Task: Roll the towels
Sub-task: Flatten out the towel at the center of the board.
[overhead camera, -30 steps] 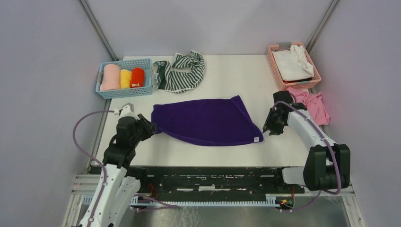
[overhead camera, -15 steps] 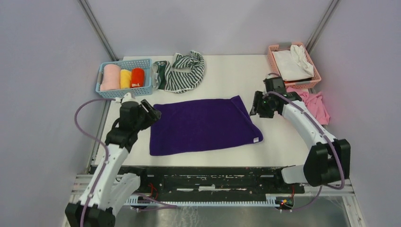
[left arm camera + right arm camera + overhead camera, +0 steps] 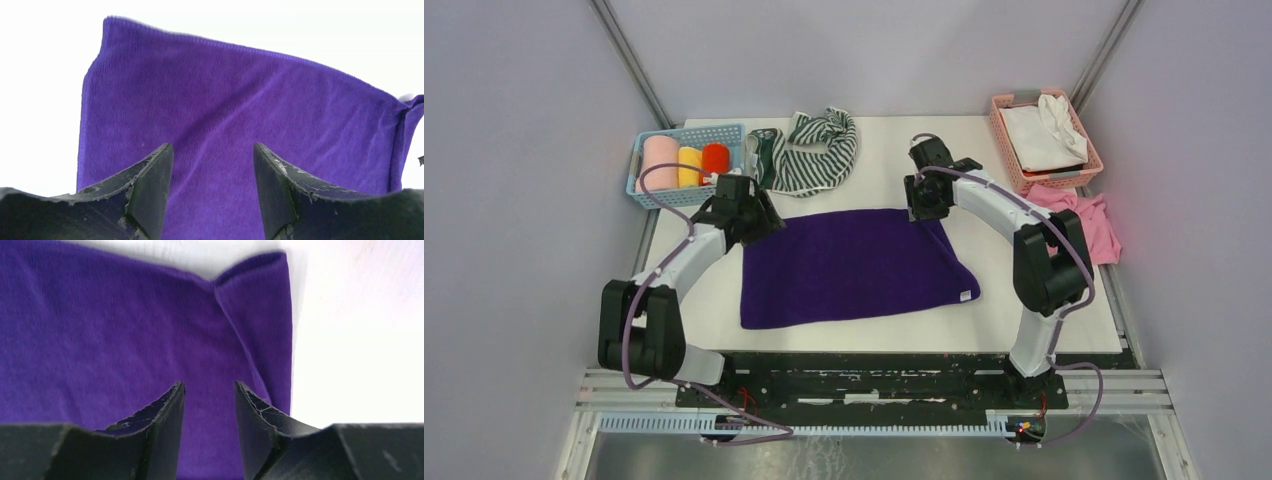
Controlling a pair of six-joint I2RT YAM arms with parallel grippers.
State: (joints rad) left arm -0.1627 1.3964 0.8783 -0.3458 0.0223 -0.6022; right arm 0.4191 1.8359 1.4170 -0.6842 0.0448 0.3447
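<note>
Scanning from the left, I see a blue basket (image 3: 689, 197) holding a pink roll (image 3: 661, 162), a yellow roll (image 3: 688, 166) and a red roll (image 3: 715, 160). My left gripper (image 3: 213, 150) hangs open over the far left corner of the purple cloth (image 3: 854, 265), which lies flat mid-table. The striped towel (image 3: 816, 152) sits bunched behind it, its lettering unreadable. My right gripper (image 3: 210, 385), jaws apart and empty, is over the cloth's folded far right corner. The pink basket (image 3: 1009, 150) holds a white cloth (image 3: 1042, 135).

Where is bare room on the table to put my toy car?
The near strip of table in front of the purple cloth is bare. The far strip between striped towel and pink basket is bare too, under the right arm. Crowded: far left, where blue basket, striped towel and left gripper bunch.
</note>
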